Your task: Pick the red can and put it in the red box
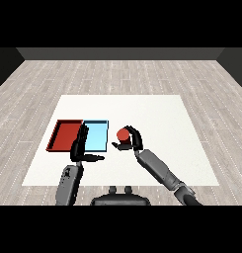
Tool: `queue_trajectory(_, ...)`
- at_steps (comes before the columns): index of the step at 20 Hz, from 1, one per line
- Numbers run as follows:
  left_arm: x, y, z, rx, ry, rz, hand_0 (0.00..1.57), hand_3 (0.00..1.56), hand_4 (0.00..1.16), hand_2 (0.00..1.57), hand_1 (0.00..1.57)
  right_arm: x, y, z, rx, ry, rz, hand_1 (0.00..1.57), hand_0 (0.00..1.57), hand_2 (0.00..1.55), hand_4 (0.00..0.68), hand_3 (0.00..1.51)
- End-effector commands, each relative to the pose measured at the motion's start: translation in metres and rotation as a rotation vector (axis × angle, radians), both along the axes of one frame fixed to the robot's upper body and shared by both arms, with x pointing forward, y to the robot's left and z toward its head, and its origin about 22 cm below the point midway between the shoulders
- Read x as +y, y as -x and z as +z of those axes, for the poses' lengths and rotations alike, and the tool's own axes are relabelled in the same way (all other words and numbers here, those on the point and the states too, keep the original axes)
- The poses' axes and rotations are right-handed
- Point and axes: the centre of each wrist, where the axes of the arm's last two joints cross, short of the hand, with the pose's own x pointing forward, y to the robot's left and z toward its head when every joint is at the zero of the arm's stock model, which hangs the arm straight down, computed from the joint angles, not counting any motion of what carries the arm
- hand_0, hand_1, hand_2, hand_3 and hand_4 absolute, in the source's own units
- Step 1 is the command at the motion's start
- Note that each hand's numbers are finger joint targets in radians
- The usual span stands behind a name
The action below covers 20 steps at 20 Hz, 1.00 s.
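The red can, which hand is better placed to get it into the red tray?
The right hand: its fingers already curl round the red can, just right of the light blue tray. The left hand hangs open over the trays' shared edge, beside the red tray.

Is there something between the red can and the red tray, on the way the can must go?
Yes. The red can, held in the right hand, is right of both trays. The light blue tray lies between it and the red tray, and the left hand rises over the border between the trays.
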Motion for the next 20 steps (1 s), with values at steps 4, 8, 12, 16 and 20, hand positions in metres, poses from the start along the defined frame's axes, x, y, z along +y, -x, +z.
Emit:
queue_trajectory(4,-0.028,-0.003,-0.003,0.074,-0.003,-0.047,0.0,0.0,0.0,0.0,0.0,-0.002,0.007,0.028,-0.028,-0.018,-0.006,1.45,1.45,1.43,0.654,1.38)
queue_trajectory(8,-0.054,-0.007,0.009,0.065,-0.013,-0.054,0.0,0.0,0.0,0.0,0.0,-0.005,-0.002,0.034,-0.015,-0.016,-0.009,1.45,1.45,1.43,0.654,1.38)
queue_trajectory(12,-0.075,-0.005,-0.003,0.109,0.005,-0.115,0.0,0.0,0.0,0.0,0.0,0.004,-0.005,0.035,-0.012,-0.064,0.017,1.45,1.45,1.43,0.65,1.38)
queue_trajectory(16,-0.058,-0.022,-0.001,0.146,0.007,-0.108,0.0,0.0,0.0,0.0,0.0,0.019,0.005,0.033,-0.019,-0.069,-0.013,1.45,1.45,1.45,0.661,1.4)
queue_trajectory(20,-0.08,-0.008,-0.041,0.169,0.0,-0.116,0.0,0.0,0.0,0.0,0.0,-0.006,0.003,0.021,-0.023,-0.073,0.012,1.46,1.46,1.44,0.639,1.39)
